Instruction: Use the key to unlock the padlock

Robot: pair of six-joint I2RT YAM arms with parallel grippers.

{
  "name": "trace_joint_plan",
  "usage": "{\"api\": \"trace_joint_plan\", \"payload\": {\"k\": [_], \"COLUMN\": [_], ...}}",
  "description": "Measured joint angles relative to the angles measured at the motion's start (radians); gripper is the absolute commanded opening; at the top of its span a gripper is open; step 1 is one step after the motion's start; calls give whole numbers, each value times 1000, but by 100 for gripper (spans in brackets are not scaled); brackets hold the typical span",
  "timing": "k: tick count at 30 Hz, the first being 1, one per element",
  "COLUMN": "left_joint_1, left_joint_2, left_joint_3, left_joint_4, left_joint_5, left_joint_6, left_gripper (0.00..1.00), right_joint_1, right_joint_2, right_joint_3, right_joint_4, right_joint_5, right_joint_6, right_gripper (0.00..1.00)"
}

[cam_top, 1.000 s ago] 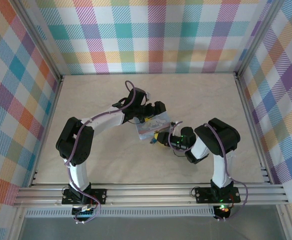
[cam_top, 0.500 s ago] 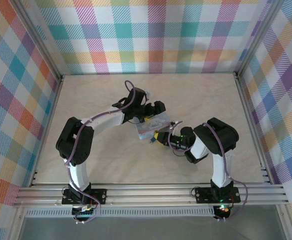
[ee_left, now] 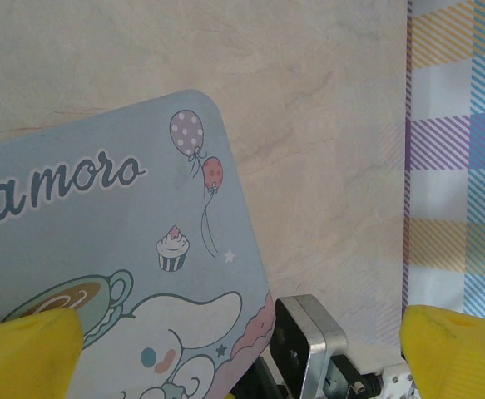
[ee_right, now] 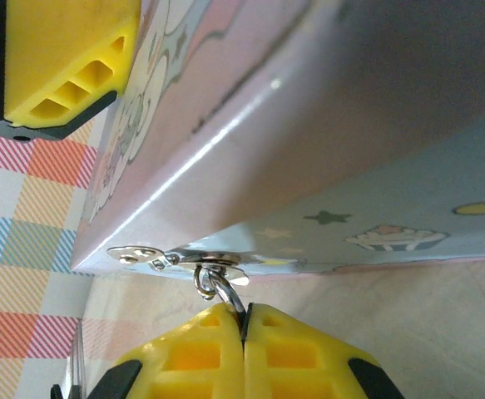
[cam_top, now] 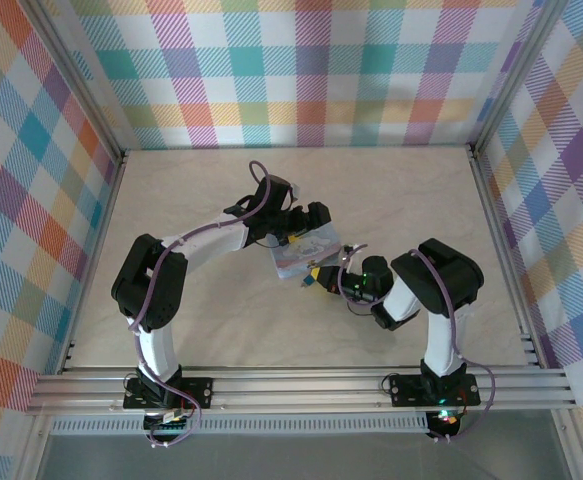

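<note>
The pale blue tin point(cam_top: 311, 246) with the white cartoon dog lies mid-table. My left gripper point(cam_top: 306, 230) hangs over its lid point(ee_left: 101, 249), open, one yellow fingertip point(ee_left: 26, 349) above the lid and the other point(ee_left: 462, 349) beyond the tin's right edge. My right gripper point(cam_top: 317, 274) is at the tin's near edge. In the right wrist view its fingers point(ee_right: 192, 357) are shut on the padlock, whose thin silvery shackle point(ee_right: 224, 291) runs up through the tin's hasp point(ee_right: 184, 259). The padlock's body shows blue just past the fingertips in the top view. The key is hidden.
The beige tabletop point(cam_top: 201, 190) is walled by plaid panels point(cam_top: 301, 70) on three sides, with an aluminium rail point(cam_top: 291, 385) along the near edge. A black, silver-framed part of the right arm point(ee_left: 309, 349) sits close against the tin's corner.
The right arm's elbow has drifted slightly to the right. Its gripper stays at the tin's near edge, and the left arm has not moved.
</note>
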Motion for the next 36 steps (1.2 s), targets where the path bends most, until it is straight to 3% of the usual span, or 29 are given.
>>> {"api": "trace_joint_plan", "payload": {"k": [36], "left_joint_1": [0], "left_joint_2": [0], "left_joint_3": [-4], "left_joint_4": [8], "left_joint_5": [2], "left_joint_6": [-1], "left_gripper": [98], "right_joint_1": [-36], "right_joint_2": [-172], "right_joint_3": [-48], "right_joint_4": [-106], "right_joint_5": [72], "right_joint_6": [27], "right_gripper": [0]}}
